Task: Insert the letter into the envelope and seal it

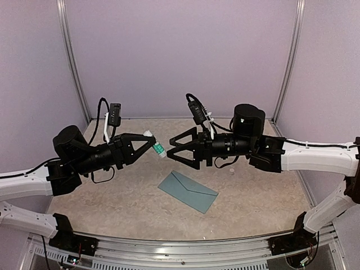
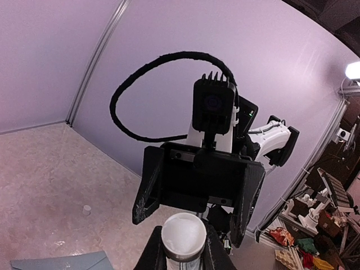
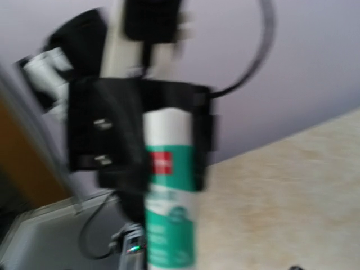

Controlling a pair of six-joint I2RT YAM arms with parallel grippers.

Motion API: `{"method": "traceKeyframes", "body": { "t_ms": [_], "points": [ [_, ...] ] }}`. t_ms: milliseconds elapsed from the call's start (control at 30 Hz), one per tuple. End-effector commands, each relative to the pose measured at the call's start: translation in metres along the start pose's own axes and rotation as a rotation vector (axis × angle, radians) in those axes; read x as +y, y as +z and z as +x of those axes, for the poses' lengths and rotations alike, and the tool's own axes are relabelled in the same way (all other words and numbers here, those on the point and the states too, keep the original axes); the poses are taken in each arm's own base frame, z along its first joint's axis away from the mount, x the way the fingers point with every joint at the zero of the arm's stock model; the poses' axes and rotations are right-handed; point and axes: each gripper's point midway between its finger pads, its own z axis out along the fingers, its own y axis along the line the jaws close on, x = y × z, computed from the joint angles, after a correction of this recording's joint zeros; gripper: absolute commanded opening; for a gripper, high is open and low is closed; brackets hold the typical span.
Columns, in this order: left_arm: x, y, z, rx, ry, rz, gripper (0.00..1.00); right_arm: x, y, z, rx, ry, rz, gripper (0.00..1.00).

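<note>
The teal-blue envelope (image 1: 187, 191) lies flat on the table with its flap down, and its corner shows in the left wrist view (image 2: 62, 262). No letter is visible. My left gripper (image 1: 151, 144) is shut on a white-and-green glue stick (image 1: 156, 144), held above the table with its white base end (image 2: 183, 233) pointing at the right gripper. My right gripper (image 1: 169, 150) is open and empty, just right of the stick's base, with its fingers (image 2: 147, 191) spread wide. The blurred right wrist view shows the glue stick (image 3: 169, 208) close up.
A small white cap-like piece (image 1: 233, 169) sits on the table under the right arm and also shows in the left wrist view (image 2: 86, 210). Grey-lilac walls enclose the back and sides. A metal rail (image 1: 180, 244) runs along the near edge.
</note>
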Motion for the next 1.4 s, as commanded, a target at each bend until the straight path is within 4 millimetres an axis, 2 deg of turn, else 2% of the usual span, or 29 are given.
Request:
{"method": "traceKeyframes", "body": {
  "t_ms": [0,200,333,500,600,633,667,767,833,933,1100,1367],
  "points": [
    [-0.026,0.000,-0.003,0.022,0.064,0.113,0.00,0.032,0.006,0.000,0.022,-0.003,-0.204,0.76],
    [-0.027,0.005,0.000,0.034,0.068,0.119,0.00,0.031,0.022,0.011,0.076,0.005,-0.214,0.68],
    [-0.026,0.008,0.003,0.044,0.066,0.122,0.00,0.029,0.023,0.011,0.074,0.006,-0.204,0.54],
    [-0.022,0.009,0.003,0.039,0.057,0.103,0.00,0.027,0.023,0.010,0.069,0.008,-0.188,0.27],
    [-0.023,0.009,0.003,0.031,0.045,0.108,0.00,0.025,0.024,0.011,0.060,0.017,-0.186,0.18],
    [-0.024,0.009,0.002,0.027,0.040,0.114,0.02,0.025,0.023,0.009,0.047,0.018,-0.185,0.16],
    [-0.024,0.010,0.002,0.025,0.035,0.117,0.08,0.025,0.023,0.008,0.032,0.019,-0.184,0.15],
    [-0.029,0.013,0.006,0.027,0.026,0.137,0.35,0.025,0.019,0.005,-0.019,0.024,-0.183,0.12],
    [-0.031,0.016,0.008,0.031,0.024,0.145,0.42,0.026,0.016,0.001,-0.058,0.021,-0.184,0.11],
    [-0.031,0.019,0.011,0.031,0.018,0.148,0.42,0.027,0.014,-0.002,-0.082,0.020,-0.185,0.11],
    [-0.030,0.019,0.010,0.013,0.014,0.143,0.33,0.027,0.012,-0.001,-0.079,0.019,-0.179,0.11],
    [-0.029,0.019,0.012,-0.004,-0.005,0.142,0.31,0.030,0.007,-0.005,-0.101,0.011,-0.175,0.10]
  ]
}}
